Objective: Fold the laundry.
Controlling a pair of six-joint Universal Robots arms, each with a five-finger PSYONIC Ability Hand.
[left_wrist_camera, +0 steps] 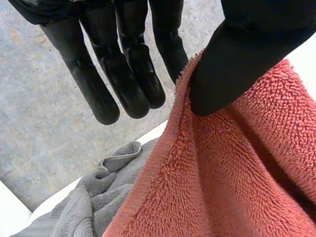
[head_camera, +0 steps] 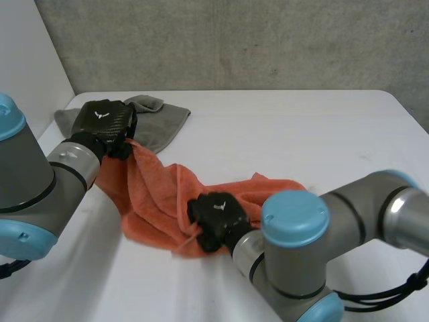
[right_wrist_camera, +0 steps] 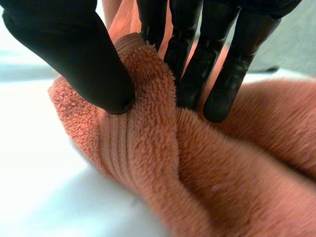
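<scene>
Bright, even overhead light, white table [right_wrist_camera: 44, 197] washed out with glare beside the towel [right_wrist_camera: 163, 163], soft faint shadow under towel edges, back wall [head_camera: 268, 40] dimmer grey

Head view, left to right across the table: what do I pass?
Black left hand → orange terry towel, pinched by both hands → black right hand → right arm's light-blue cap.
</scene>
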